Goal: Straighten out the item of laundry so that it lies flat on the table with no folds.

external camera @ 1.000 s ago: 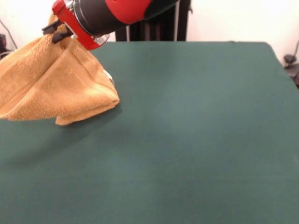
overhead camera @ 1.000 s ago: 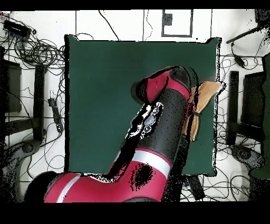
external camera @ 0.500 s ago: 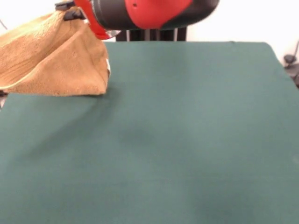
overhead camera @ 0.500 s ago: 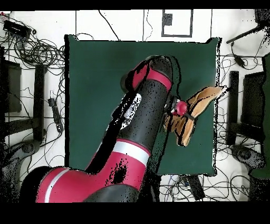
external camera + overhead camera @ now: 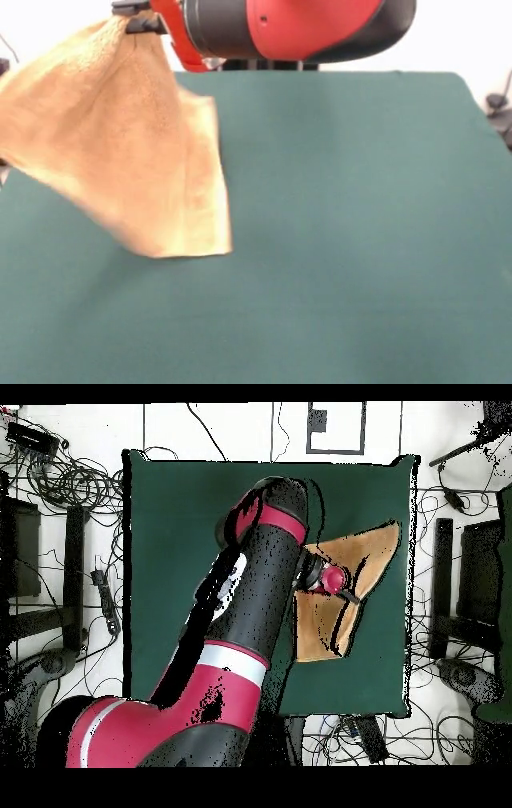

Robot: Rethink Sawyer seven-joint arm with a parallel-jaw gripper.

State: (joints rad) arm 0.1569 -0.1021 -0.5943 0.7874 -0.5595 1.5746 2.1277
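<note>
Front view shows your gripper clamped on the towel at its top, the cloth hanging straight below it with its lower edge toward the green surface

Hand was partly cut off by the front view's top edge, but its tips showed, with the towel pinched between them. The arm hid the towel's part beside the hand in the overhead view. Towel's lower edge was blurred; tag not made out.
</note>
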